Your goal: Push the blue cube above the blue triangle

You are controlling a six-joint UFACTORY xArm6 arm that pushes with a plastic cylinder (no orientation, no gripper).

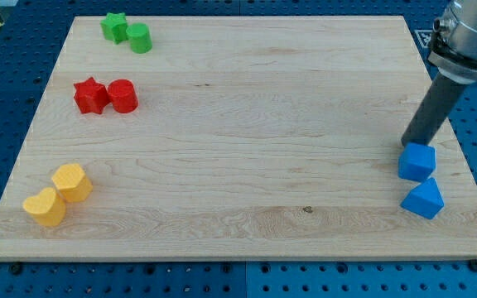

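Observation:
The blue cube (416, 162) sits near the board's right edge, just above the blue triangle (423, 199) and almost touching it. My tip (410, 143) rests at the cube's upper left corner, touching or nearly touching it. The dark rod rises up and to the right from there.
A green star (114, 26) and green cylinder (139, 38) lie at the top left. A red star (90, 95) and red cylinder (123, 96) lie at the left. Two yellow blocks (57, 194) lie at the bottom left. The wooden board's right edge (462, 157) is close to the blue blocks.

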